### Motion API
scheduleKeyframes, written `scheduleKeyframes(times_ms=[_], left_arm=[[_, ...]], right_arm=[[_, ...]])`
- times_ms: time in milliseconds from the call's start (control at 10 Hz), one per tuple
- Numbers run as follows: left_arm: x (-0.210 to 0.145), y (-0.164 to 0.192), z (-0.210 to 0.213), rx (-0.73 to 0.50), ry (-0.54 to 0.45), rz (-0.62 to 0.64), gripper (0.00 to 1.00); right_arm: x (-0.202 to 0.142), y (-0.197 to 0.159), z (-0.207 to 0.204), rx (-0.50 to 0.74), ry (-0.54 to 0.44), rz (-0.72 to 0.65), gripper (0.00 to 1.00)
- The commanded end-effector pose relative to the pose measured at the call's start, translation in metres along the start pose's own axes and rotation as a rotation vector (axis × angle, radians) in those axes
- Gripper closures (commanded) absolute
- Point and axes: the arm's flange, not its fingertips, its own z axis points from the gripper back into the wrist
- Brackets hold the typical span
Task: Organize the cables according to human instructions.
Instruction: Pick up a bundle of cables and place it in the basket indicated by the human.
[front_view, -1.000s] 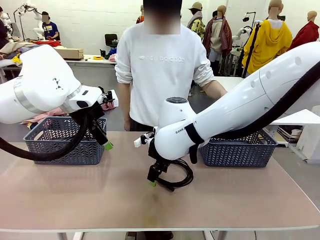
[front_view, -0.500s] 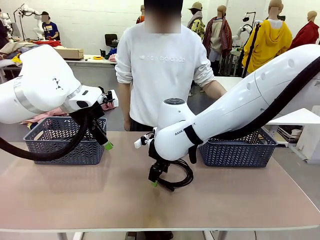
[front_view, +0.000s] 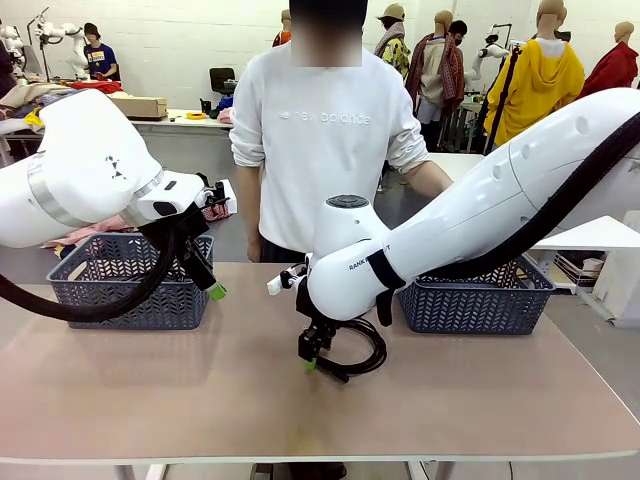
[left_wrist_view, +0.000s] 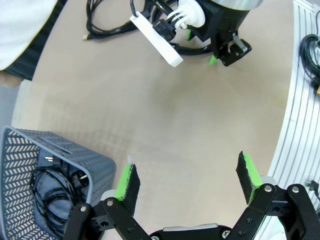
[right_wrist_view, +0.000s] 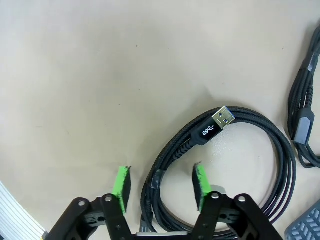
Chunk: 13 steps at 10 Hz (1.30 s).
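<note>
Near the table's middle, my right gripper (right_wrist_view: 160, 184) is hovering open, its green pads (right_wrist_view: 121, 186) straddling one side of a coiled black USB cable (right_wrist_view: 207, 131) that is lying on the tabletop (right_wrist_view: 75, 75), not yet pinching it. My left gripper (left_wrist_view: 187, 177) is hanging open over bare table beside the left grey basket (left_wrist_view: 95, 172), where another coiled cable (left_wrist_view: 47, 192) is lying. The person (front_view: 320, 130) is standing across from me.

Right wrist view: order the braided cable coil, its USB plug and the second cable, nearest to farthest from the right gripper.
1. The braided cable coil: strands lie between the right gripper's open fingers.
2. The USB plug: up and right, at the coil's top.
3. The second cable: along the picture's right edge.
</note>
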Motion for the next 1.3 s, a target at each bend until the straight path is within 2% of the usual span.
scheduleKeyframes(times_ms=[0, 100, 200, 300, 400, 500, 600, 1000, 1200], left_arm=[[0.0, 0.002, 0.003, 0.004, -0.003, 0.004, 0.0], [0.0, 0.002, 0.003, 0.004, -0.003, 0.004, 0.0], [0.0, 0.002, 0.003, 0.004, -0.003, 0.004, 0.0], [0.0, 0.002, 0.003, 0.004, -0.003, 0.004, 0.0], [0.0, 0.002, 0.003, 0.004, -0.003, 0.004, 0.0], [0.0, 0.002, 0.003, 0.004, -0.003, 0.004, 0.0], [0.0, 0.002, 0.003, 0.004, -0.003, 0.004, 0.0], [0.0, 0.002, 0.003, 0.004, -0.003, 0.004, 0.0], [0.0, 0.002, 0.003, 0.004, -0.003, 0.004, 0.0]], right_arm=[[0.007, 0.003, -0.001, -0.022, 0.011, -0.021, 0.56], [0.007, 0.003, 0.0, -0.019, 0.01, -0.022, 0.47], [0.007, 0.003, -0.001, -0.015, 0.01, -0.024, 0.75], [0.007, 0.003, 0.0, -0.01, 0.007, -0.025, 0.66], [0.006, 0.004, 0.003, -0.01, -0.006, -0.031, 0.94], [0.005, 0.004, 0.006, 0.002, -0.011, -0.034, 0.86], [0.003, 0.006, 0.009, 0.013, -0.014, -0.038, 1.0], [-0.013, 0.02, 0.042, 0.1, 0.018, -0.075, 1.0], [-0.031, 0.023, 0.08, 0.069, 0.004, -0.032, 1.0]])
